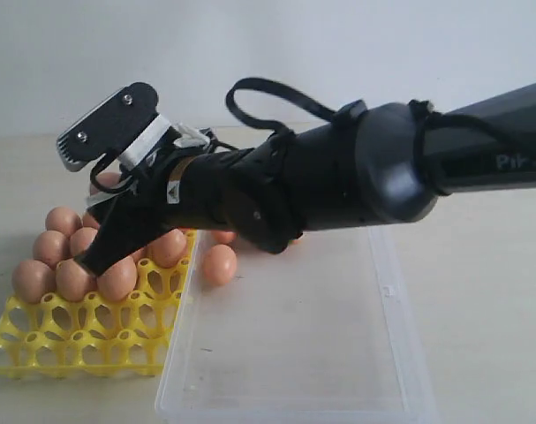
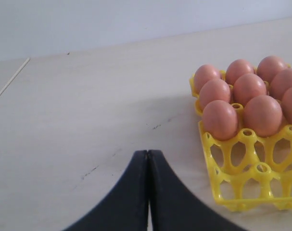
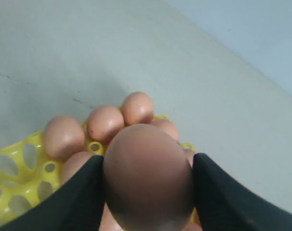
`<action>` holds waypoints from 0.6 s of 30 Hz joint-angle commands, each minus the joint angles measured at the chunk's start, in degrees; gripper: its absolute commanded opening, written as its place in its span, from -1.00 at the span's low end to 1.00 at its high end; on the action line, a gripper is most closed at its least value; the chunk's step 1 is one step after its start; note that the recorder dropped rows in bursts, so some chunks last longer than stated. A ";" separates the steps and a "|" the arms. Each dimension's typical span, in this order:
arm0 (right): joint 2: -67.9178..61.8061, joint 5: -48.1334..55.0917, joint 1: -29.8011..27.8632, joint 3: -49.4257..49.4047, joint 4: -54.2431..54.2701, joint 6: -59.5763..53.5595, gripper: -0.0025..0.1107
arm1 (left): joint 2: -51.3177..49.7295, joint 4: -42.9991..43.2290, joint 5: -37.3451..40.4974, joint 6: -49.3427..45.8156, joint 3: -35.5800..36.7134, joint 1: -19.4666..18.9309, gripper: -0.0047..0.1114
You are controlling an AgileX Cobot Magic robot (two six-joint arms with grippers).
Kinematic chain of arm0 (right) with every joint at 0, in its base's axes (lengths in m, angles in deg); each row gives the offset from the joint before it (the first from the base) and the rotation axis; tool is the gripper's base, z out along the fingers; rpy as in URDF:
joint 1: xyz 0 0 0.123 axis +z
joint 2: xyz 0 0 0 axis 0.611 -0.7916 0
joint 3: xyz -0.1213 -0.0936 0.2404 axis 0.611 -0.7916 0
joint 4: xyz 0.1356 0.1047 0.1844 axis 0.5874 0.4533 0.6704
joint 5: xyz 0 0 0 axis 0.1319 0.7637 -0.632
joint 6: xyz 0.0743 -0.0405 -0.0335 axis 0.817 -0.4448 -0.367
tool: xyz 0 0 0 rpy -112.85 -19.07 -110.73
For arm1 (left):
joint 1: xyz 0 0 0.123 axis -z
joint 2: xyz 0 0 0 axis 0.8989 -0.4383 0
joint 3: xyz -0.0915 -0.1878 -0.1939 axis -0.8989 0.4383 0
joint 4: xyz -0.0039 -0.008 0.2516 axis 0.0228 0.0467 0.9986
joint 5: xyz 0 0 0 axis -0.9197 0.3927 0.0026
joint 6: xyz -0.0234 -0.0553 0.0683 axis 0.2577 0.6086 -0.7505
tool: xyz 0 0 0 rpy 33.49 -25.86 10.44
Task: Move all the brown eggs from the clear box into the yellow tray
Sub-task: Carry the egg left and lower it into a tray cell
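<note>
My right gripper (image 3: 148,180) is shut on a brown egg (image 3: 146,168), with a black finger against each side of it. In the exterior view this gripper (image 1: 104,256) reaches across and hangs high over the yellow tray (image 1: 73,331) and the eggs (image 1: 33,280) that fill the tray's far rows. The tray's near cups hold nothing. Several brown eggs lie at the far end of the clear box (image 1: 400,353). My left gripper (image 2: 148,153) is shut and empty above bare table, beside the tray (image 2: 232,187) and its eggs (image 2: 220,119).
The right arm's thick black body (image 1: 373,177) stretches over the far end of the clear box and hides part of it. Pale tabletop (image 2: 78,106) surrounds the tray and the box.
</note>
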 commanded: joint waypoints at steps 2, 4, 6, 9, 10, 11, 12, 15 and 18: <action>-3.98 -4.95 1.15 -0.88 -2.04 5.34 -0.96 | 0.32 -0.14 -0.52 0.33 -0.23 0.43 -0.92; -5.00 -7.43 1.15 -1.80 -3.61 9.13 -0.96 | 0.32 -0.14 -0.52 0.33 -0.23 0.43 -0.92; -5.25 -10.01 1.15 -3.24 -3.24 11.77 -0.96 | 0.32 -0.14 -0.52 0.33 -0.23 0.43 -0.92; -5.25 -15.50 1.15 -6.29 -3.23 12.90 -0.96 | 0.32 -0.14 -0.52 0.21 -0.23 0.43 -0.92; -5.25 -17.30 1.15 -7.23 -3.23 12.90 -0.96 | 0.32 -0.14 -0.52 0.21 -0.23 0.43 -0.92; -5.25 -18.12 1.15 -8.06 -3.23 13.20 -0.96 | 0.32 -0.14 -0.52 0.21 -0.23 0.43 -0.92; -5.25 -18.69 1.15 -8.70 -3.23 14.02 -0.96 | 0.32 -0.14 -0.52 0.21 -0.23 0.43 -0.92; -5.25 -20.86 1.15 -11.01 -3.23 14.03 -0.96 | 0.32 -0.14 -0.52 0.40 -0.23 0.43 -0.92; -5.25 -22.42 1.15 -12.57 -1.35 14.03 -0.96 | 0.32 -0.14 -0.52 0.40 -0.23 0.43 -0.92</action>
